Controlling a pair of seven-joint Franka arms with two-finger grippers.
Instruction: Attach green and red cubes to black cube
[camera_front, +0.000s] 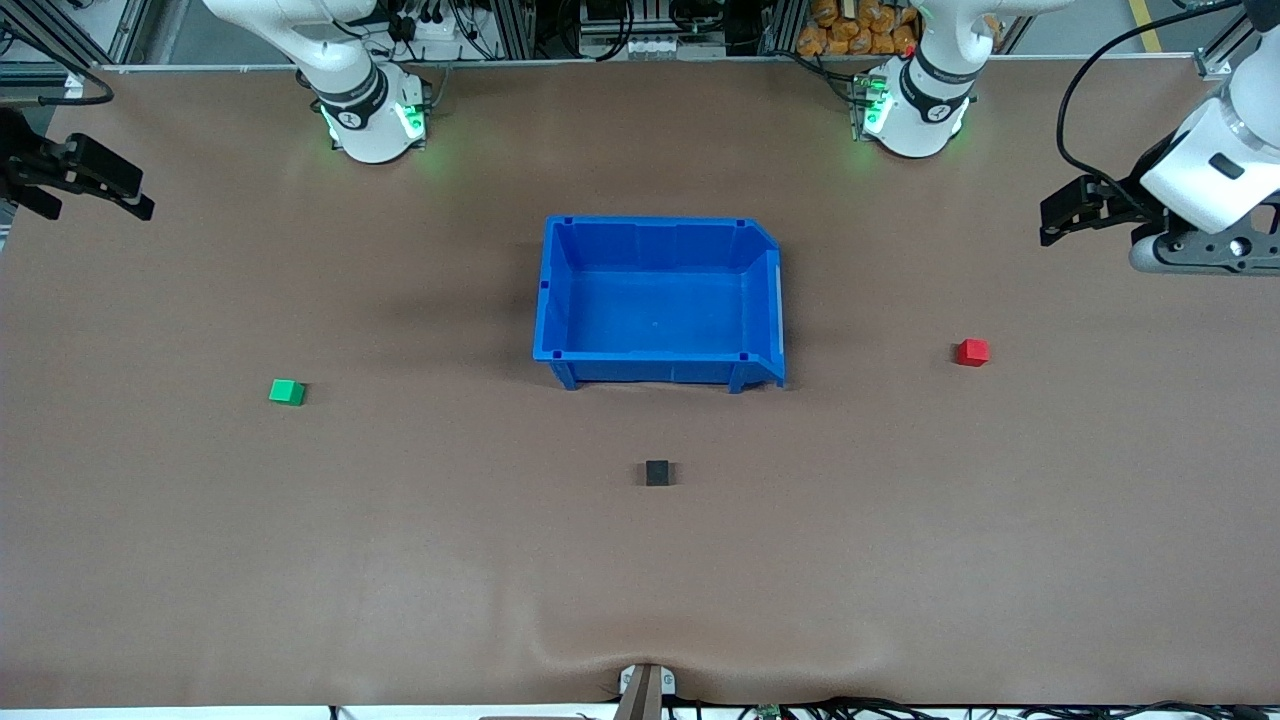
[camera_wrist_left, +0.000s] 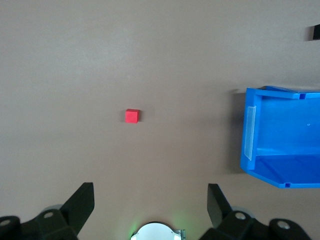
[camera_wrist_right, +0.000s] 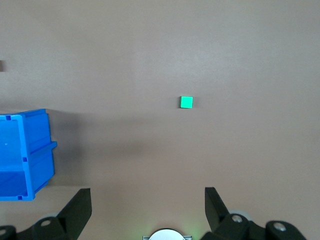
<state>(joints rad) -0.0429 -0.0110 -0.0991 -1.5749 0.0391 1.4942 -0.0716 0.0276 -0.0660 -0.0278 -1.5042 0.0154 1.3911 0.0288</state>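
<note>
Front view | blue bin (camera_front: 560, 290) seemingly holds nothing | left tool (camera_wrist_left: 150, 205), right tool (camera_wrist_right: 148, 202) released

My table (camera_front: 400, 560) wears a brown matt sheet, cloth-like and smooth, with a soft ripple at the edge nearest the front camera. The blue bin (camera_front: 660, 370) looks like moulded plastic with a slight sheen on its walls. The green cube (camera_front: 286, 392) and red cube (camera_front: 972, 352) are plain, smooth and evenly coloured; the black cube (camera_front: 657, 473) is matt. The fingers (camera_wrist_left: 80, 205) of my left hand (camera_wrist_left: 150, 205) look like dull black plastic, and my arm shells are glossy white.
</note>
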